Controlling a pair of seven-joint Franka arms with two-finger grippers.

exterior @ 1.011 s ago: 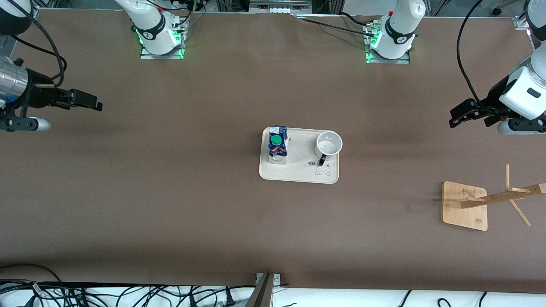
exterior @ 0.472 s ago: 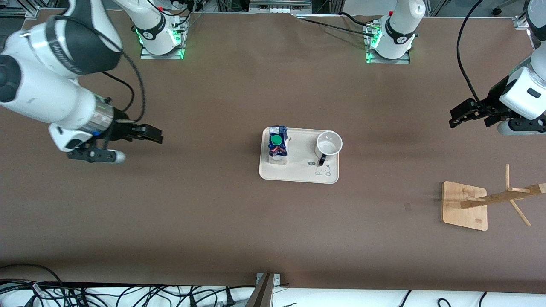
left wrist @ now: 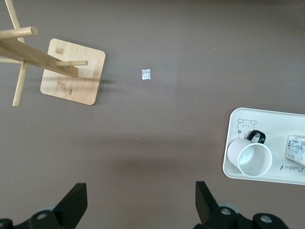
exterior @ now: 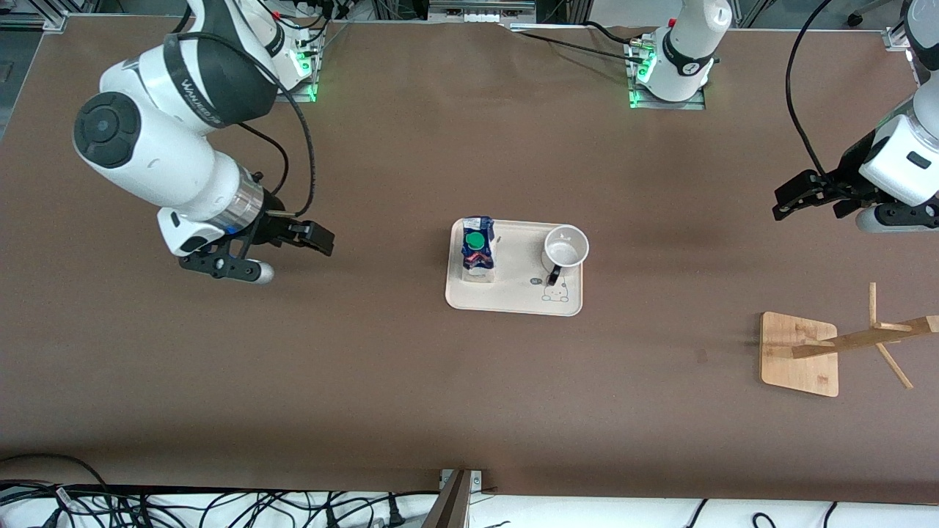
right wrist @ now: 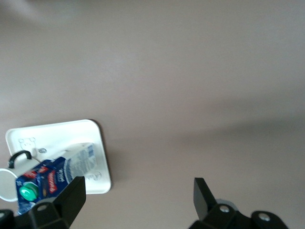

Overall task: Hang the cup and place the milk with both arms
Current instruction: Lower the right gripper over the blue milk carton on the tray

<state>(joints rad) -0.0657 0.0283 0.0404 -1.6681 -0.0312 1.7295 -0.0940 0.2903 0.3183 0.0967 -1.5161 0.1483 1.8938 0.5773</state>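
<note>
Only "Rabbit" readable on tray [left wrist: 286, 174] w/ milk [exterior: 477, 257], cup [exterior: 565, 249].

place: robotics lab | evidence: bolted arm bases [exterior: 671, 73], loose cables [exterior: 220, 506], brown-covered table [exterior: 411, 381]

The tray [left wrist: 286, 177] carries the printed word "Rabbit" in script on its floor, just beside the milk [left wrist: 296, 149], near the cup [left wrist: 254, 159]. The right arm [exterior: 213, 73] bears lettering on its dark joint band, too small to read surely.
</note>
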